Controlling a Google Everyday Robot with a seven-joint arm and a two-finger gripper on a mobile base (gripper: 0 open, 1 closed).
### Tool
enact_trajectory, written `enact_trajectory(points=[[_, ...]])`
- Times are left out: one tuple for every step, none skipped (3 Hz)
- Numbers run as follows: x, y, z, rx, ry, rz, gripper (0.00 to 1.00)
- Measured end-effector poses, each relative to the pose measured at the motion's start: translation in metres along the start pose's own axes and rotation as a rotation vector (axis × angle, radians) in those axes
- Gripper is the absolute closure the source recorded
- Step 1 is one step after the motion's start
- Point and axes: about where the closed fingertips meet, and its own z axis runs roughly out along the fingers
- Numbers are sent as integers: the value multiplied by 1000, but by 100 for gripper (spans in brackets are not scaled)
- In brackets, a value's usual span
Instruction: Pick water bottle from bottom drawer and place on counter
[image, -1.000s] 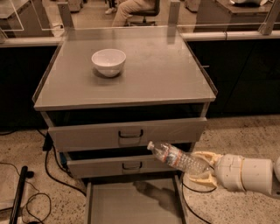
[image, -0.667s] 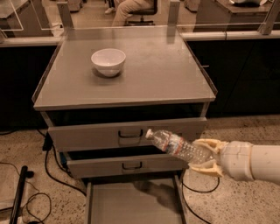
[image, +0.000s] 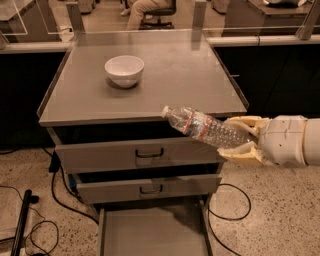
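My gripper (image: 227, 137) is clamped on the base of the water bottle (image: 200, 126), just off the counter's (image: 190, 75) front right corner. The bottle is tilted, cap toward the counter's front edge; the bottom drawer (image: 150, 235) stands open below.

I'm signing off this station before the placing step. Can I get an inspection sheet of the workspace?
Surface: counter, flat grey metal top with thin side rims.
Job's things: water bottle held in the air, tilted, white cap up-left, by the counter's front edge; bottom drawer pulled open, floor bare.
Clutter: white bowl upright on the counter, left of centre.
Gripper: gripper reaching in from the right, fingers closed on the bottle's base end.
Cables: dark cables on the floor left of the cabinet.
Surroundings: seated person behind the counter.
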Motion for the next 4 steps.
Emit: enact_trajectory(points=[[0,0,0,0,0,0,100],[-9,-14,12,21,33,-12,100],[-29,-53,36,78,92,-37,100],[-42,-86,56,110,95,0,100]])
